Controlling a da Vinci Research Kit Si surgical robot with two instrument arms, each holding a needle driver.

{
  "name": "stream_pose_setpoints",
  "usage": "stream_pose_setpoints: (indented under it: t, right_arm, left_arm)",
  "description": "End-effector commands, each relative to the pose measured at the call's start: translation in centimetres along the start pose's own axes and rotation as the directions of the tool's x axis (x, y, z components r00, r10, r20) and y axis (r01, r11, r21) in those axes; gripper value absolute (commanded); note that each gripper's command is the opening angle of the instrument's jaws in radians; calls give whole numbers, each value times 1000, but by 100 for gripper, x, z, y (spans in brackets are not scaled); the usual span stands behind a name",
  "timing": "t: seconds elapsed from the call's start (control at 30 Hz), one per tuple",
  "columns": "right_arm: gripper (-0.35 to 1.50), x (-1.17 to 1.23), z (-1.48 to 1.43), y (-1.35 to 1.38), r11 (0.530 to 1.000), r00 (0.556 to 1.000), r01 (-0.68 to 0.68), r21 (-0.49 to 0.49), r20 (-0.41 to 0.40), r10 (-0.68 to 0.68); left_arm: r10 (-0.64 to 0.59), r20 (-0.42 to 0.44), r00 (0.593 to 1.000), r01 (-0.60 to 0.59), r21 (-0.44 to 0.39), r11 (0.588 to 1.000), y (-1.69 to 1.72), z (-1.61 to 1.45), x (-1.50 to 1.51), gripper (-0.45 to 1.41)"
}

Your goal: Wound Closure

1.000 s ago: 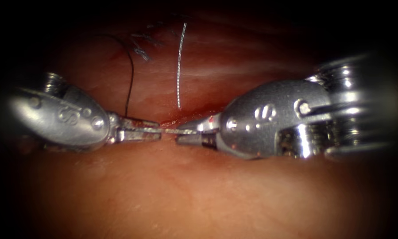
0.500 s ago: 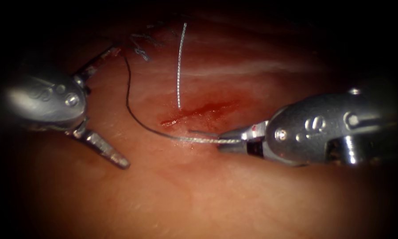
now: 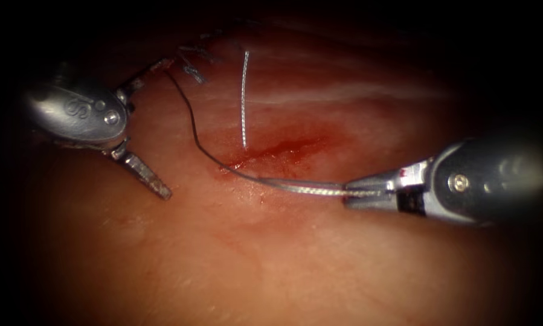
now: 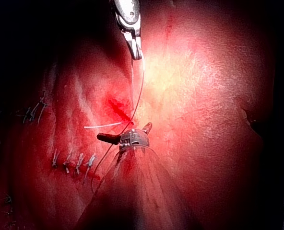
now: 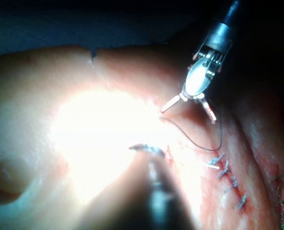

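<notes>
On the tissue (image 3: 271,259) the short red cut (image 3: 277,150) lies between the two tools. My right tool (image 3: 348,194) is right of the cut, its jaws shut on the thread (image 3: 307,189). From there the thread runs left past the cut's lower end and curves up toward the older stitches (image 3: 192,69). A pale loose thread end (image 3: 244,102) stands up from the cut. Left of the cut, my left tool (image 3: 165,128) holds nothing and its jaws are spread wide. In the left wrist view the open left tool (image 4: 125,131) sits by the cut (image 4: 119,108). I cannot make out the needle.
Rows of finished stitches (image 4: 72,163) with short cut ends lie beside the cut, also seen in the right wrist view as stitches (image 5: 226,172). Red fluid (image 3: 295,145) wets the cut. The right wrist view has the left tool (image 5: 188,115) open beyond the right tool (image 5: 135,147).
Both tools met at the cut with jaws shut on the thread. The left tool let go, opened wide and drew back left. The right tool pulled the thread out to the right.
</notes>
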Motion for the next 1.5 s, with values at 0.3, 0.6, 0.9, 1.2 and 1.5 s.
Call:
stream_pose_setpoints:
  t: [0.3, 0.6, 0.9, 1.2, 1.5]
  right_arm:
    - [-35, 3, -3, 1, 1000, 1000, 1, -6, -25, -1]
    - [-35, -5, 2, 5, 1000, 1000, 1, -24, -16, -1]
    - [-35, -8, 10, 2, 999, 1000, 5, -33, -10, -5]
    - [-35, -15, 16, 0, 1000, 1000, 11, -30, 8, -10]
    - [41, -17, 15, 2, 998, 999, -23, -54, -23, 22]
  left_arm:
    - [59, -22, 998, -60, -26, 998, -4, 41, -19, 96]
    - [79, -44, 996, -81, -62, 995, 12, 34, -6, 27]
    - [77, -77, 994, -83, -79, 993, 28, 11, 16, 4]
    - [77, -60, 995, -80, -50, 996, 33, -14, 31, -45]
    - [56, -45, 997, -56, 5, 998, 14, -38, 39, -45]
